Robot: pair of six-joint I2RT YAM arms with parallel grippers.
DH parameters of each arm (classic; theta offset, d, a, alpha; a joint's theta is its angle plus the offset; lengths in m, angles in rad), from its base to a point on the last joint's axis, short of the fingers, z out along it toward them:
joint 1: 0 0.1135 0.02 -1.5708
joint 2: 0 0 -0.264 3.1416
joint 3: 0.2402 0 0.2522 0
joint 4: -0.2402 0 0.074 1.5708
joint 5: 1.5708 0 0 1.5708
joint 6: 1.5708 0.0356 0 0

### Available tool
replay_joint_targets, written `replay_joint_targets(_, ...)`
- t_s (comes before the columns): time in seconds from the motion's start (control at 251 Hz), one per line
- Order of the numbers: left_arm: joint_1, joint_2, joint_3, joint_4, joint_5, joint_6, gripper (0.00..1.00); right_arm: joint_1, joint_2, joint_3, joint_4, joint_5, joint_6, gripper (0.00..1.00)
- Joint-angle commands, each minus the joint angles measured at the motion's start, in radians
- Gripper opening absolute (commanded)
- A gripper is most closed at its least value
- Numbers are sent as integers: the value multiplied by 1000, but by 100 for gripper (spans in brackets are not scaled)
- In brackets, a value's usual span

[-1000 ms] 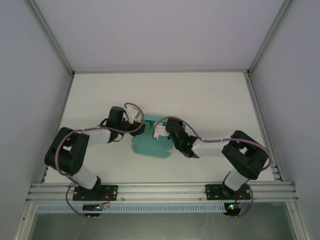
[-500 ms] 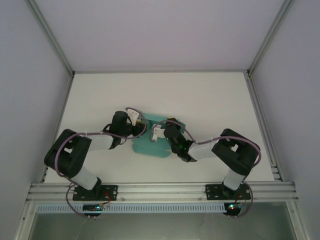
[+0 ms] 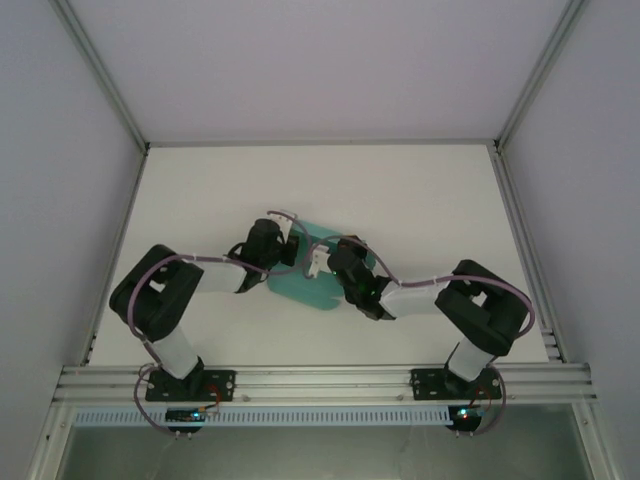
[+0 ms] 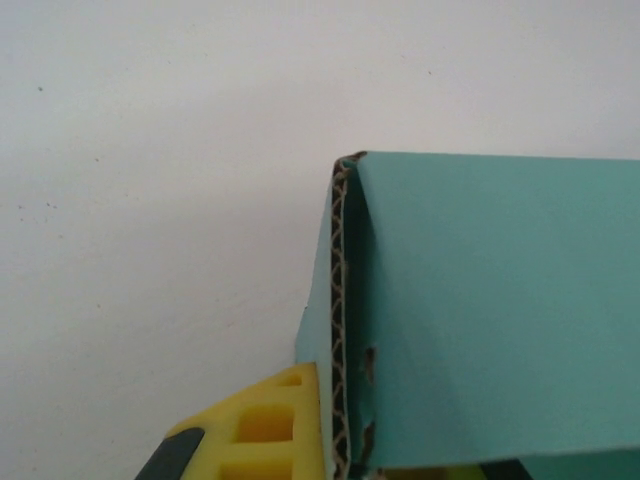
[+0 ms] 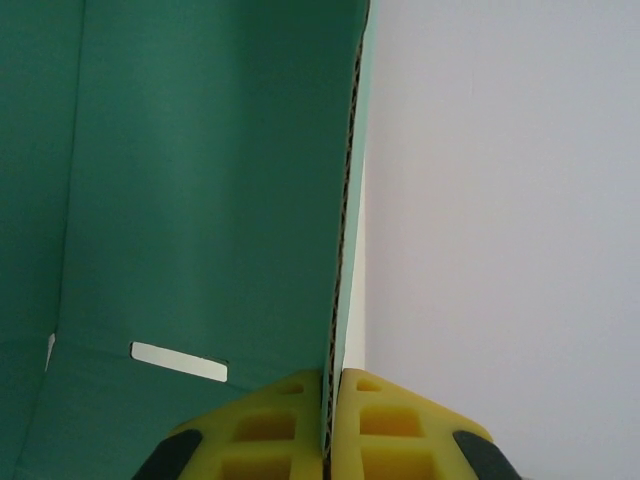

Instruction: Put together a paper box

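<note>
— Top external, entry: the teal paper box [image 3: 312,290] is seen against the white desk [image 3: 430,200], partly folded, with both arms reaching in over it. Agree?

— Agreed. The left tool [image 3: 293,240] is at the box's far-left part. The right tool [image 3: 320,262] is nearer the box's middle, and the right arm covers the box's right side.

— Left wrist view. State of the left tool?

— Pressed together on the box. One yellow pad [image 4: 265,430] sits against the left face of a raised card wall, and a sliver of yellow shows below the box on the other side. The wall's cut edge [image 4: 343,300] shows brown fluting. A broad teal panel spreads to the right of that edge. There are small nicks low on the panel beside the edge. Left of the box is bare desk.

— Right wrist view. State of the right tool?

— Pinching the box. A card wall stands edge-on, and a yellow pad touches it on each side with no gap. Left of that wall the box's inner face shows, darker teal. It has a fold line and a narrow slot [image 5: 178,361] just left of the tool. White shows through the slot. Right of the wall is bare desk.

— Is the box lifted or resting?

— Cannot tell from these views.
</note>
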Motion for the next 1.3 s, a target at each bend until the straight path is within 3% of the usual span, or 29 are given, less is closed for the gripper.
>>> replay_joint_targets(0.0, -21, 46, 43, 13, -146, -75, 0, 29, 14, -18, -196, -185, 54, 0)
replay_joint_targets(0.084, -20, 66, 56, -13, -172, -107, 0, 22, 6, -13, -220, -200, 73, 0)
replay_joint_targets(0.18, -19, 77, 37, 44, -122, -69, 18, 13, 2, -10, -235, -210, 82, 0)
replay_joint_targets(0.243, -12, 75, 24, 84, -88, -67, 20, 7, 1, -4, -256, -217, 90, 0)
replay_joint_targets(0.363, 8, 77, 24, 107, -44, -48, 17, 2, -4, 5, -275, -230, 105, 0)
replay_joint_targets(0.439, 15, 75, 24, 117, -40, -48, 0, -2, -6, 5, -281, -232, 109, 0)
replay_joint_targets(0.535, 15, 79, 26, 142, -42, -59, 0, -4, -4, 7, -287, -233, 120, 0)
replay_joint_targets(0.675, 2, 88, 78, 17, -282, -158, 0, -8, -14, 17, -333, -248, 170, 0)
replay_joint_targets(0.722, 0, 88, 91, -9, -263, -137, 0, -14, -23, 22, -326, -237, 223, 0)
replay_joint_targets(0.77, -2, 80, 84, 9, -222, -118, 0, -24, -46, 30, -325, -232, 287, 14)
replay_joint_targets(0.846, -2, 42, 54, 39, -140, -121, 0, -52, -119, 41, -341, -245, 395, 47)
replay_joint_targets(0.978, -1, -59, 15, 8, -75, -128, 0, -117, -281, 40, -400, -272, 572, 87)
replay_joint_targets(1.094, 0, -135, 14, -83, 34, -122, 0, -199, -431, 34, -543, -439, 748, 91)
replay_joint_targets(1.225, 0, -193, -22, -96, 115, -131, 0, -305, -569, 1, -602, -775, 825, 88)
replay_joint_targets(1.297, 1, -219, -39, -92, 131, -151, 0, -329, -599, 1, -630, -882, 852, 85)
